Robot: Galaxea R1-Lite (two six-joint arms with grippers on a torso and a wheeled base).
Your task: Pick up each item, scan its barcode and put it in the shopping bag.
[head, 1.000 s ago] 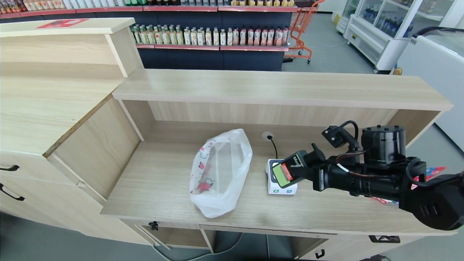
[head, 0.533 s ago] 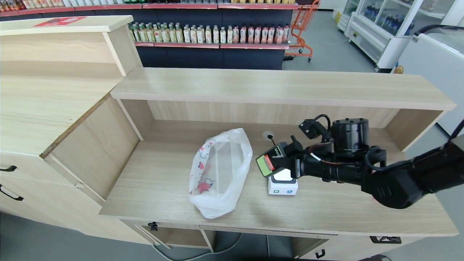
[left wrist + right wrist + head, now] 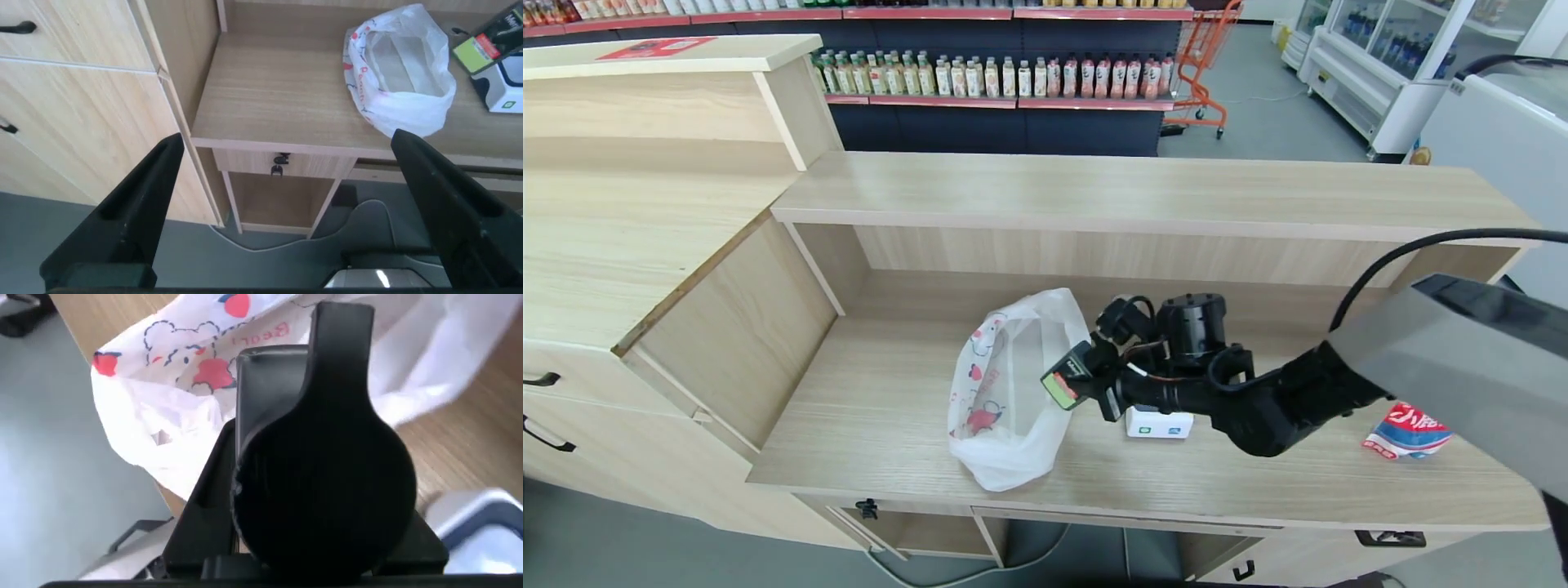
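One small box (image 3: 1058, 390), black with a green and red end face, is gripped in the right claw (image 3: 1068, 377), whose fingers are drawn in narrowly on its sides. The box is held in the air above the bench (image 3: 874, 408), at the right-hand edge of the one shopping bag (image 3: 1005, 392); whether the plastic is touched or just cleared cannot be told. The green and red face is turned toward the robot's left, toward the bag. The long axis of the box appears to lie along the line of the claw, running across the bench from right to left with the leading end dipped slightly. The bag, white and translucent with red printed figures, is slumped on the bench with its mouth open. One white scanner (image 3: 1158, 422) is set on the bench just right of the bag, partly hidden under the right arm. One further item, a red, white and blue packet (image 3: 1407, 429), is seen lying near the right end of the bench, well apart from the scanner. The left claw (image 3: 286, 143) is held spread wide, off the bench and before its front edge, with nothing between its fingers. Behind the bench, rows of bottles (image 3: 996, 82) are ranged on store shelves.
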